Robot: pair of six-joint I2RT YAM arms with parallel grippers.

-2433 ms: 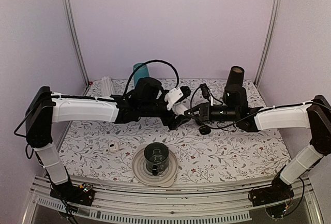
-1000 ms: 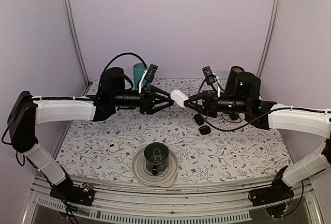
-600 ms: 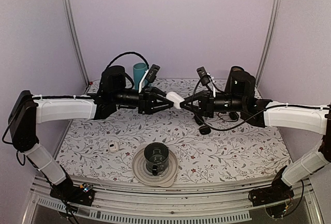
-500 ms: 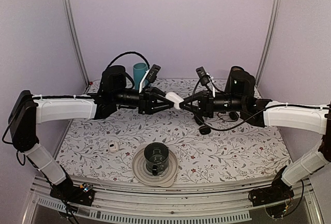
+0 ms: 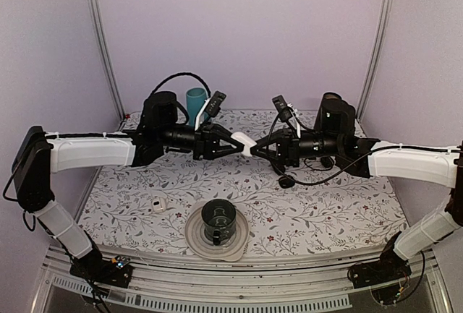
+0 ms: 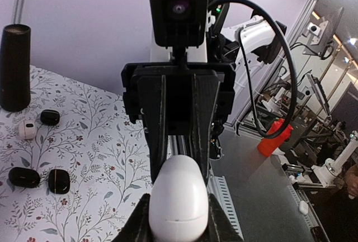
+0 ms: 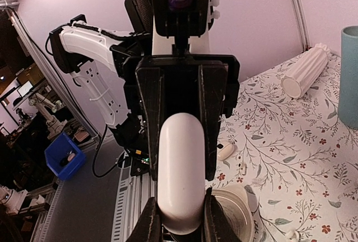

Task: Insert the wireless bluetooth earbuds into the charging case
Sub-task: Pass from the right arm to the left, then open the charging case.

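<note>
The charging case (image 5: 247,146) is a glossy white pebble held in the air above the middle of the table, its lid seam shut. My left gripper (image 5: 241,144) and right gripper (image 5: 255,148) meet tip to tip, each shut on one end of it. The left wrist view shows the case (image 6: 179,200) between my fingers (image 6: 139,226), with the right gripper's fingers clamped on its far end. From the right wrist, the case (image 7: 180,169) stands edge-on between my own fingers (image 7: 150,219). A tiny white stemmed piece (image 7: 242,167) lies on the cloth; I cannot tell whether it is one of the earbuds.
A dark cup (image 5: 218,217) on a white saucer (image 5: 195,237) stands near the front edge. Black oval objects (image 6: 23,176) and a small white piece (image 6: 27,129) lie near a black cylinder (image 6: 14,67). A teal cup (image 5: 194,100), a white ribbed roll (image 7: 305,71) and a white piece (image 5: 160,204) are also there.
The right arm carried the case upwards, and my left gripper rose with it. The left jaws then closed onto the case's free end.
</note>
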